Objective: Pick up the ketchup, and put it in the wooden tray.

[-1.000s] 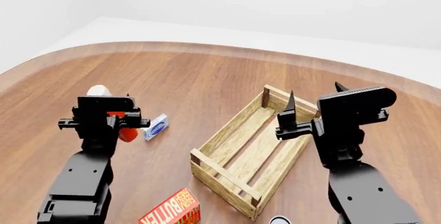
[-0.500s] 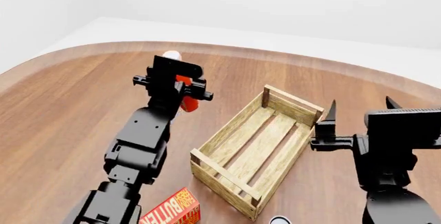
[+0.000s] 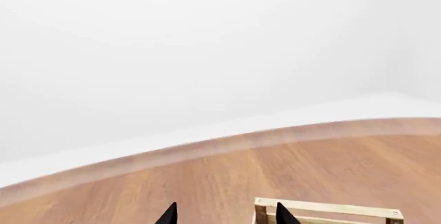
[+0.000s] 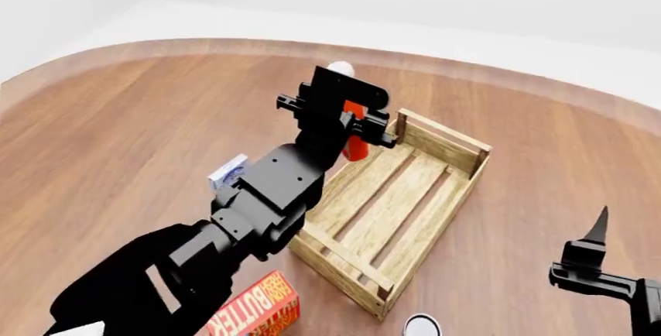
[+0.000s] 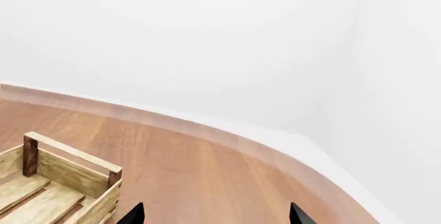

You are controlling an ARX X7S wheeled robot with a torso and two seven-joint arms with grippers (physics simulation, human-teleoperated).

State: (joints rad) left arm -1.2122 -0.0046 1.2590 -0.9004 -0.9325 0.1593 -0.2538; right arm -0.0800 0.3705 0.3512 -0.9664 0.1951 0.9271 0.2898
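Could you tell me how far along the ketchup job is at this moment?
The pickup looks done: the left gripper holds the ketchup off the table, by the far left corner of the wooden tray. Underway is the carry over the tray. Left to do: lowering it onto the slats and letting go. The right gripper waits open, empty.

Round wooden tabletop (image 4: 124, 119) with a warm brown grain — beyond its curved edge, plain white walls (image 5: 206, 38), evenly lit.

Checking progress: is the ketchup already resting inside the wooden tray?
No, the ketchup is held up in the left tool beside the wooden tray's far corner.
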